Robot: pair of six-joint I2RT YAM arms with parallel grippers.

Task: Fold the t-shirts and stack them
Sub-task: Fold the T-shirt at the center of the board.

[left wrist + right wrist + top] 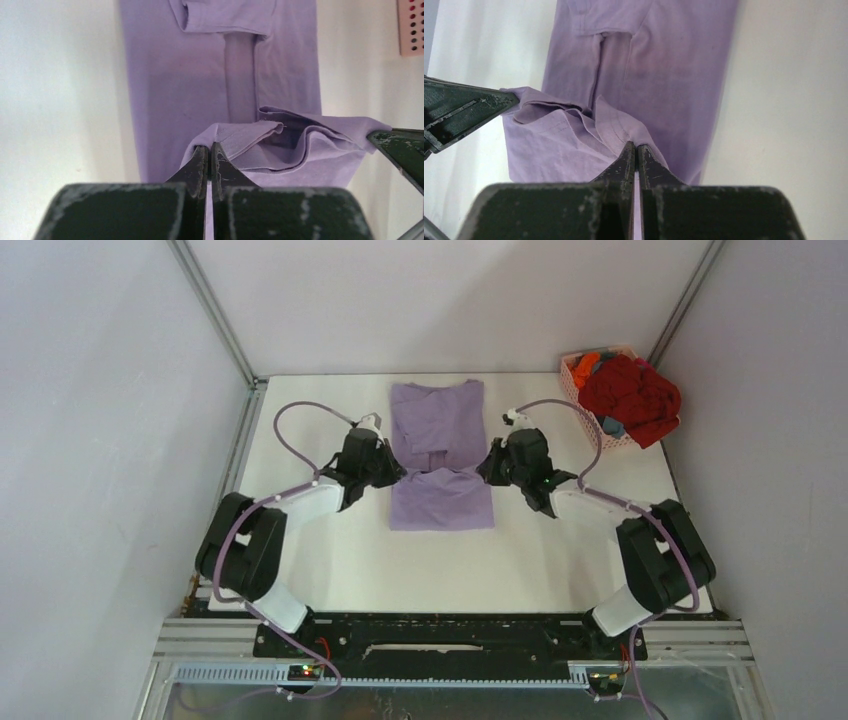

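A lavender-purple t-shirt lies flat in the middle of the white table, sleeves folded in, its near hem part lifted and doubled over toward the far end. My left gripper is shut on the left corner of that lifted hem; my right gripper is shut on the right corner. Both hold the cloth a little above the shirt's middle. The left gripper's tips and the right gripper's tips pinch thin cloth. Dark red, orange and grey-blue shirts sit heaped at the back right.
A pink lattice basket at the back right corner holds the heap of shirts, which spill over its rim. The white table is walled by grey panels on the left, back and right. The arm bases stand at the near edge.
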